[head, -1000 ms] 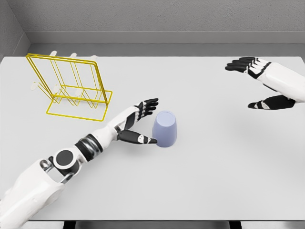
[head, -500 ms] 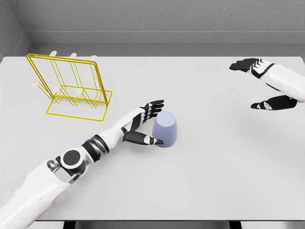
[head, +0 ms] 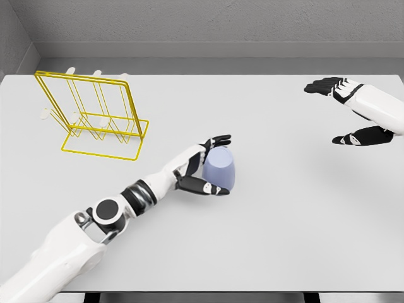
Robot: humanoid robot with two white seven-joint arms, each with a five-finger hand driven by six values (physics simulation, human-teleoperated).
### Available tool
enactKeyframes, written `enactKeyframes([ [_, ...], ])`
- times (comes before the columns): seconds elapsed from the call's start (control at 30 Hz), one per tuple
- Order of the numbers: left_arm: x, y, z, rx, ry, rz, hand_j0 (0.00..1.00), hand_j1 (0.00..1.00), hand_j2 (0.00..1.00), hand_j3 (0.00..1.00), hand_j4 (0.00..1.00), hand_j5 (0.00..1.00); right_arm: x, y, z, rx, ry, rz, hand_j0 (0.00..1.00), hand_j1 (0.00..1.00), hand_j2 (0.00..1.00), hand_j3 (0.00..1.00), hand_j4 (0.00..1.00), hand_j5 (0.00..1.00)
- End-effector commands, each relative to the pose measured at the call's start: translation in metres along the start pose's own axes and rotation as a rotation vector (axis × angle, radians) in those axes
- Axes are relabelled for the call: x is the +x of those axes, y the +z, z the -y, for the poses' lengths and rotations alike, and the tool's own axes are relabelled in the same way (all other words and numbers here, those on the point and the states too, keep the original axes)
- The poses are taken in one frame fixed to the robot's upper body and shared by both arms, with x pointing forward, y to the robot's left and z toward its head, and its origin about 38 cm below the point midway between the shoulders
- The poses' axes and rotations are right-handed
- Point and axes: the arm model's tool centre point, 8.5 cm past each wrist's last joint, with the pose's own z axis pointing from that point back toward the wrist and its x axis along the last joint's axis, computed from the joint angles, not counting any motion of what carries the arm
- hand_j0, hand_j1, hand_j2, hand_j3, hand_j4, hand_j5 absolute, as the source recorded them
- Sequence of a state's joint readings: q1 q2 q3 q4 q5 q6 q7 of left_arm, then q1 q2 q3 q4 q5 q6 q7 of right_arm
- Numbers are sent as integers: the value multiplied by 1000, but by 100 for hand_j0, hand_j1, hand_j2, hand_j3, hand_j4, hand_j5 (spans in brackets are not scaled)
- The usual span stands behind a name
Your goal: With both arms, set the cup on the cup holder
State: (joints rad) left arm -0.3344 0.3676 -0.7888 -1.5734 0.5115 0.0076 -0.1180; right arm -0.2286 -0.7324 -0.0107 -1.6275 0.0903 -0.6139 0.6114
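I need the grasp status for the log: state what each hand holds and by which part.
The left hand wraps the upside-down lavender cup by its side wall, thumb in front, fingers behind; whether it grips firmly cannot be told. The right hand is open, holding nothing.

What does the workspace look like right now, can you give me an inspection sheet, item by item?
Surface: white table, flat.
Job's things: lavender cup upside down near the table's middle; yellow wire cup holder at far left, apart from the cup.
Clutter: nothing seen.
Robot hands: left robot hand wrapped round the cup's left side, thumb in front, fingers behind; right robot hand open, raised at far right, holding nothing.
Cables: nothing seen.
Surroundings: grey walls behind and at left.
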Motion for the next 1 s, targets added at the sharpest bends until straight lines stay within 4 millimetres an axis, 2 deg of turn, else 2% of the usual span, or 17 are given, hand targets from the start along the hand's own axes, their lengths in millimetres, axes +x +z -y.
enactKeyframes([
  [0.0, 1, -3, 5, -9, 7, 4, 100, 100, 100, 100, 100, 100, 0, 0, 1, -4, -6, 1, 100, 100, 100, 100, 100, 100],
  [0.37, 1, -3, 5, -9, 7, 4, 100, 100, 100, 100, 100, 100, 0, 0, 1, -4, -6, 1, 100, 100, 100, 100, 100, 100],
  [0.4, 5, -3, 3, 0, -8, 18, 64, 64, 64, 64, 64, 64, 0, 0, 0, -4, -6, 1, 100, 100, 100, 100, 100, 100],
  [0.97, 6, -3, 0, 8, -10, 21, 61, 61, 61, 61, 61, 61, 0, 0, 0, -4, -6, 1, 100, 100, 100, 100, 100, 100],
])
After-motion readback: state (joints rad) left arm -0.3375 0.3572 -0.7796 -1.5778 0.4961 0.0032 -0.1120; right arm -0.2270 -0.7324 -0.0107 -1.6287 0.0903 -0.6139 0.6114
